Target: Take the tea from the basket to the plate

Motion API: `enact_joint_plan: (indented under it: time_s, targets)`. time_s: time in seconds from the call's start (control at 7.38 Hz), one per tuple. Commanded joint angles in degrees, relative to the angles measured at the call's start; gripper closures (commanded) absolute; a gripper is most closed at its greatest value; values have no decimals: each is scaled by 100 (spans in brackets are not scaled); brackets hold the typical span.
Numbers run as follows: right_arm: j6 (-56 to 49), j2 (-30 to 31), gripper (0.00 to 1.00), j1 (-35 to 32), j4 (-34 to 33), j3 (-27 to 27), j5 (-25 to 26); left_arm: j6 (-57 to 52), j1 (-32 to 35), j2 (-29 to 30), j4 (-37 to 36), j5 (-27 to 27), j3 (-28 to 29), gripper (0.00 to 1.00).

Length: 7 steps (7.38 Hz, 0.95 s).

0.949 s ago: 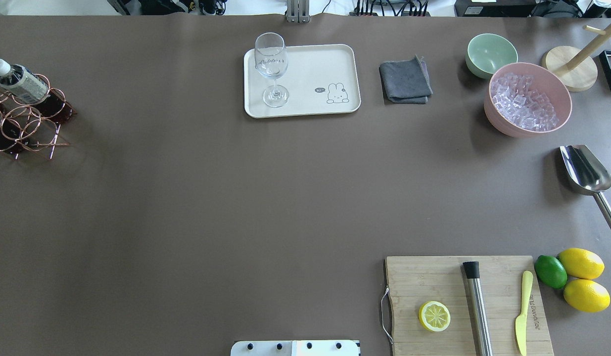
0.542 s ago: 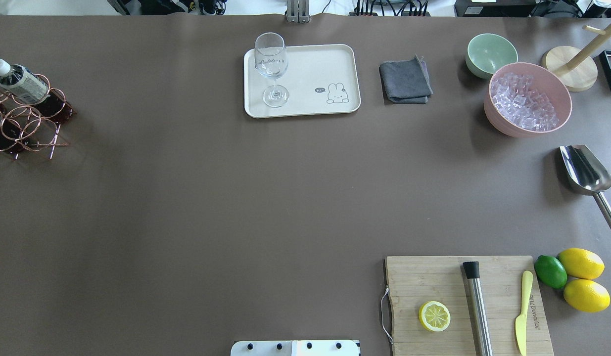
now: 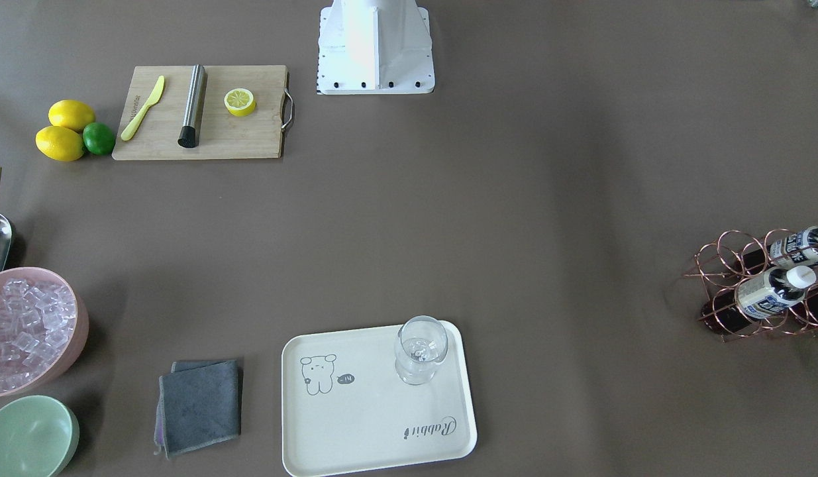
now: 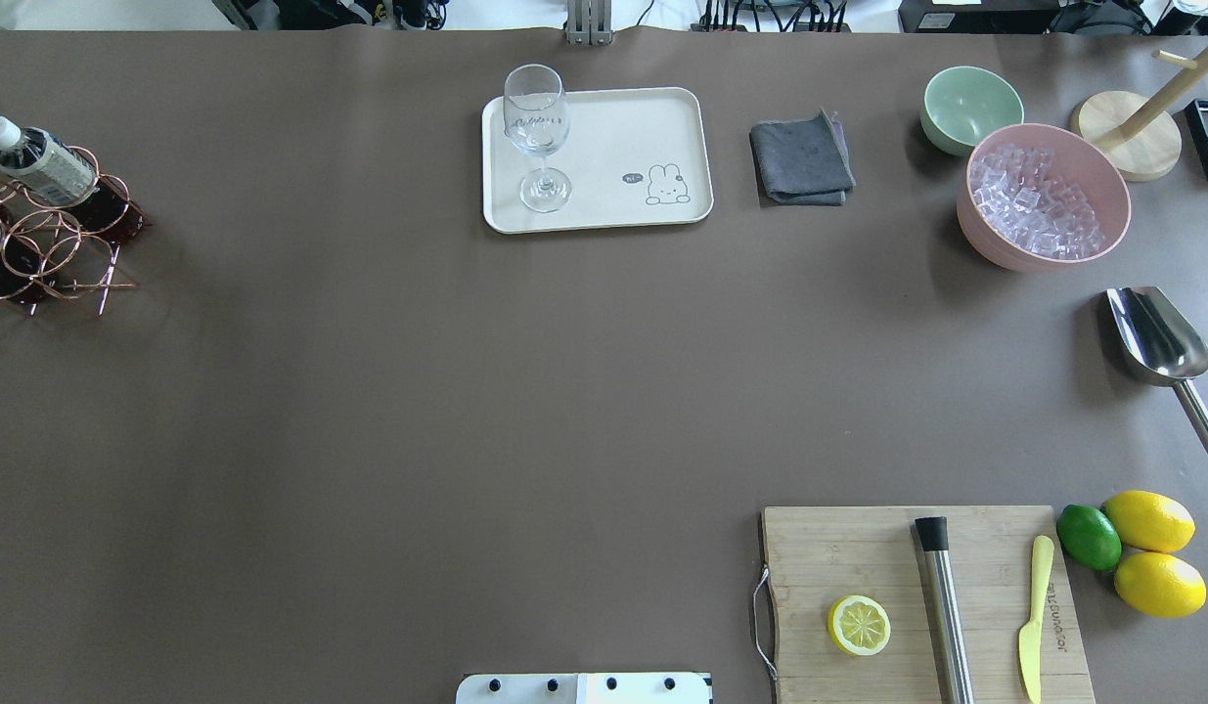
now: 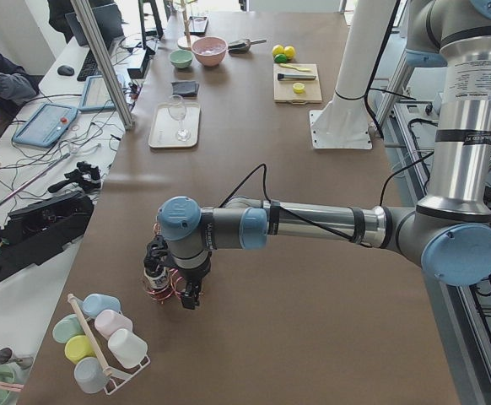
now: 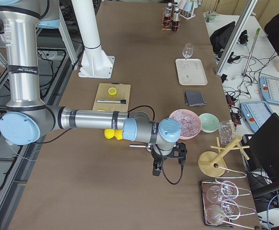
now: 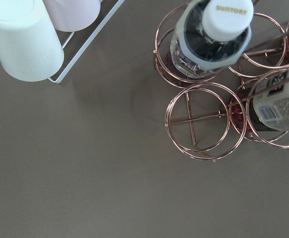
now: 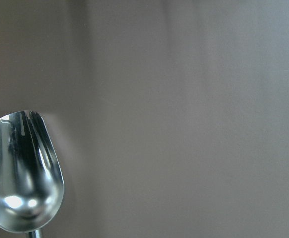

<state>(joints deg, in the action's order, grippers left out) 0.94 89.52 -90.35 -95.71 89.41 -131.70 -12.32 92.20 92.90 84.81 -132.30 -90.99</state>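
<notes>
The tea (image 7: 211, 42), a white-capped Suntory bottle, sits in a ring of the copper wire basket (image 7: 190, 120) at the left end of the brown table (image 4: 369, 411), beside an empty ring. The left gripper (image 5: 174, 287) hangs over the basket; its jaws are parted. The right gripper's are parted too, above the metal scoop (image 8: 23, 173). The cream plate (image 4: 613, 137), well apart from the basket, carries a wine glass (image 4: 537, 127).

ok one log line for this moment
phase: pre-grasp | left hand: over basket, open | tea: in basket | plate: glass only | right hand: near scoop
</notes>
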Motion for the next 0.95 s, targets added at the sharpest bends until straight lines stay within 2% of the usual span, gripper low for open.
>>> enact_joint_plan:
  time_s: [0.0,0.54,0.81]
  targets:
    - [3,4,0,0,0,-3,-14,-1180,26,34,-17,90,-41,2]
    - [3,4,0,0,0,6,-22,-3605,377,61,-17,511,-112,2]
    - [3,13,0,0,0,6,-23,-4459,491,122,-96,512,-120,2]
